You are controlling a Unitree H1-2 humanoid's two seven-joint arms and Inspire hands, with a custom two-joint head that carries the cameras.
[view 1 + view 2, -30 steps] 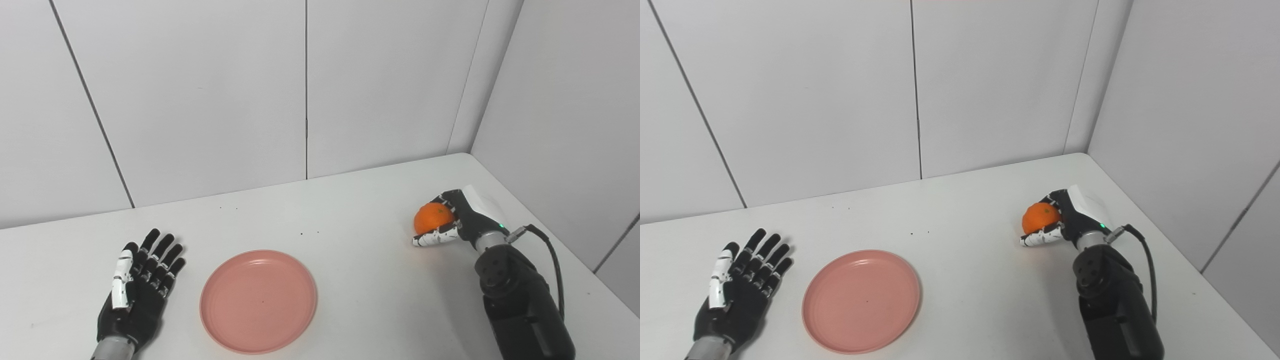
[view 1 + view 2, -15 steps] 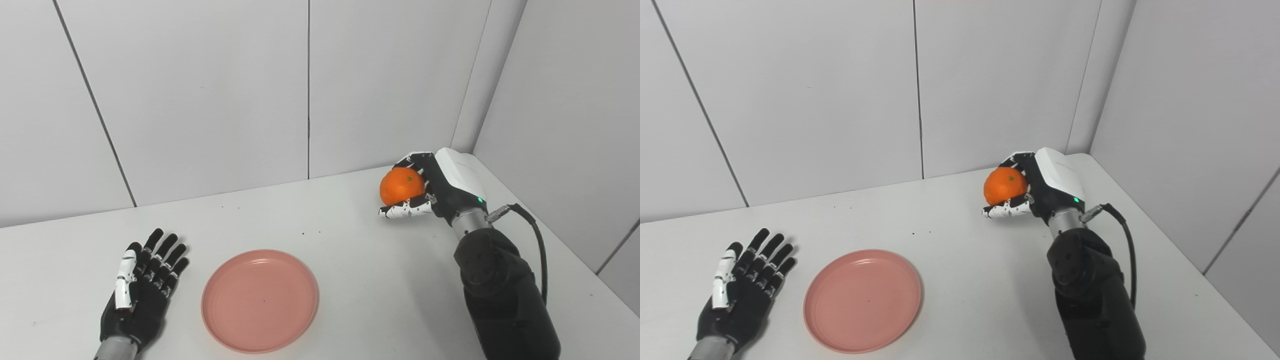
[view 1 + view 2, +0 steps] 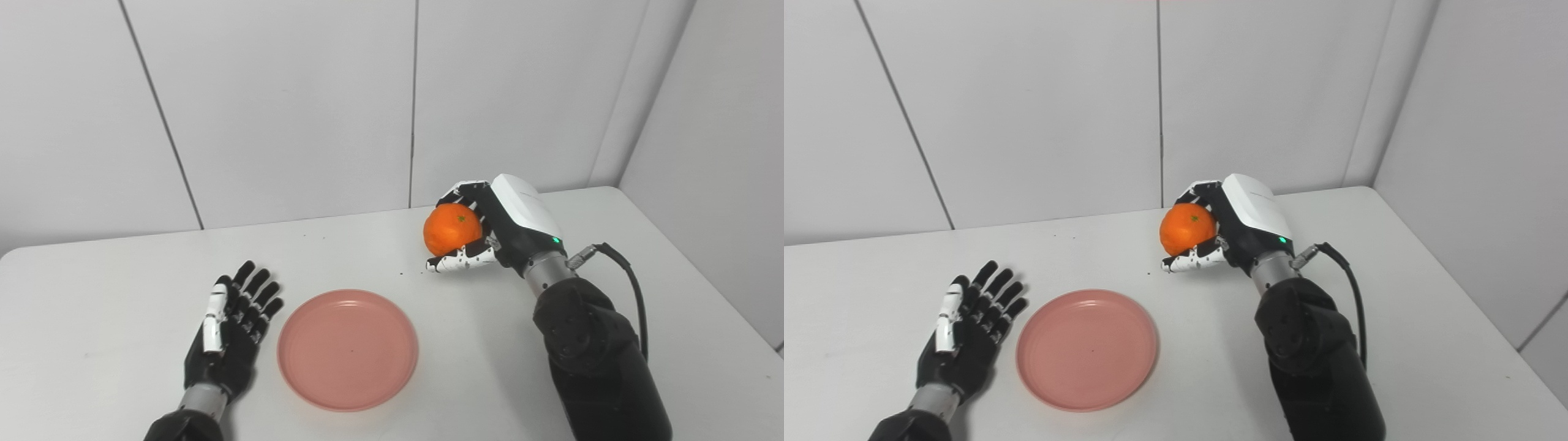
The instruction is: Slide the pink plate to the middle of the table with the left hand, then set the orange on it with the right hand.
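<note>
While the left hand [image 3: 229,334] lies flat on the table [image 3: 92,343] with its fingers [image 3: 254,291] spread and nothing in them, the plate [image 3: 348,348] sits just beside those fingertips, apart from them and roughly mid-table. It looks like thin, stiff plastic with a low raised rim — light, and likely to skate on the smooth top at a small nudge, so a flat push against the rim nearest the fingers would move it better than any pinch. Its floor is bare.

Further right and beyond the plate, the orange [image 3: 452,228] is up off the table, cupped in the right hand [image 3: 490,229]. The fingers [image 3: 456,193] curl over its top and far side, and the thumb [image 3: 460,262] runs under it, so the fruit is clasped from above and below with its stem dimple facing the camera. It should be firm with a little give, moderately heavy for its size, and round enough to roll — the waxy skin could slip if the clasp loosens early. Judging by this, it wants carrying low over the plate's centre and letting go only once it touches, or it may roll to the rim.
</note>
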